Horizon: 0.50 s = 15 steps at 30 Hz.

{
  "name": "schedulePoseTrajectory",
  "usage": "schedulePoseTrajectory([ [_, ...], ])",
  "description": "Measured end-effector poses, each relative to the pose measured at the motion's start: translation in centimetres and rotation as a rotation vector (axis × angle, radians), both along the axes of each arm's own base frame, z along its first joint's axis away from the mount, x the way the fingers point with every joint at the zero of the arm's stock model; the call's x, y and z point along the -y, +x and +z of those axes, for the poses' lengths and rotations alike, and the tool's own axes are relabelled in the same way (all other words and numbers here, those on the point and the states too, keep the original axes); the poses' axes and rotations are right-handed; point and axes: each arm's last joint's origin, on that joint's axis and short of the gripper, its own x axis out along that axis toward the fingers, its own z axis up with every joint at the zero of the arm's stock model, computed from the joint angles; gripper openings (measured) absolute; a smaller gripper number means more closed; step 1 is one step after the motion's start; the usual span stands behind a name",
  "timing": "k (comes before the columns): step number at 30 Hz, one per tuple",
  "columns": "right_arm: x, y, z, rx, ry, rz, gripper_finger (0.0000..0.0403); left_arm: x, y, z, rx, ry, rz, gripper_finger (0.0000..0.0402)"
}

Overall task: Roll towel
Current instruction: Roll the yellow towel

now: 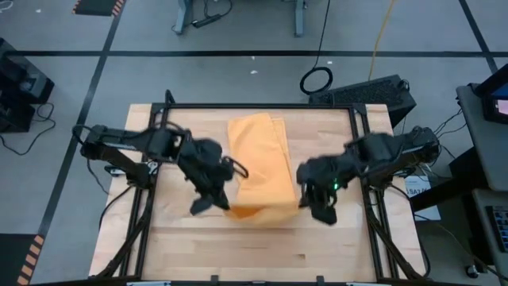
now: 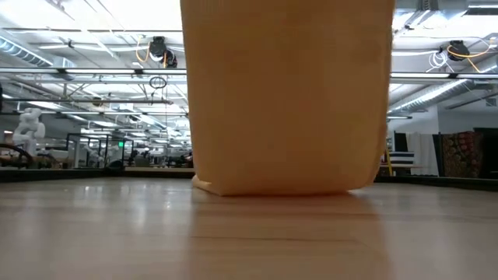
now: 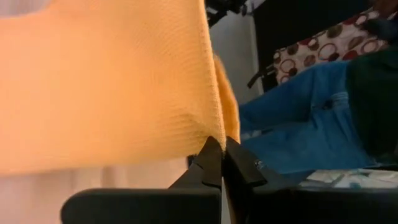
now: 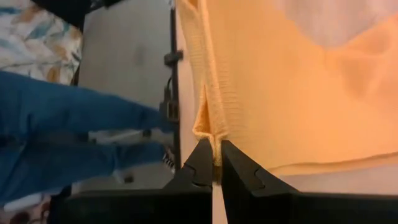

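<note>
The towel is in the middle of the light wooden bench. Its far part lies flat and reaches almost to the far edge, and its near edge is lifted off the wood by both arms. The left pincer is clenched on one near corner of the cloth, and the right pincer is clenched on the other near corner. In the low view the raised cloth hangs like a wide curtain, its lower fold touches the wood, and it hides the middle of the room. Behind it is a large hall with ceiling lamps and pipes. In both wrist views a person's legs in blue jeans show beyond the bench, partly cut off. In the high view the bench stands on a grey floor with black cables. The wood is bare in front of the towel and at both sides.
</note>
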Motion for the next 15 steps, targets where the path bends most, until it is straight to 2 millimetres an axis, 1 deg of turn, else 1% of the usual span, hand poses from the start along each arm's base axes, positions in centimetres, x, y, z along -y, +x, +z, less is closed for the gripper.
schedulePoseTrajectory([
  [2, -1.2, 0.1, -1.6, -0.022, 0.026, 0.001, 0.0000, 1.2, 0.4, -1.2, 0.000, -0.018, 0.002, 0.0000],
  [5, -2.8, 0.1, -3.6, -0.026, 0.067, -0.029, 0.0000, 2.8, 0.3, -3.2, -0.050, -0.004, -0.008, 0.0000],
  [9, -4.4, -0.2, -5.6, -0.006, 0.085, -0.104, 0.0000, 4.0, 0.0, -5.7, -0.129, 0.031, -0.012, 0.0002],
  [15, -5.4, -0.3, -8.6, -0.048, 0.063, -0.221, 0.0000, 4.9, -0.3, -9.0, -0.151, 0.144, 0.005, 0.0003],
])
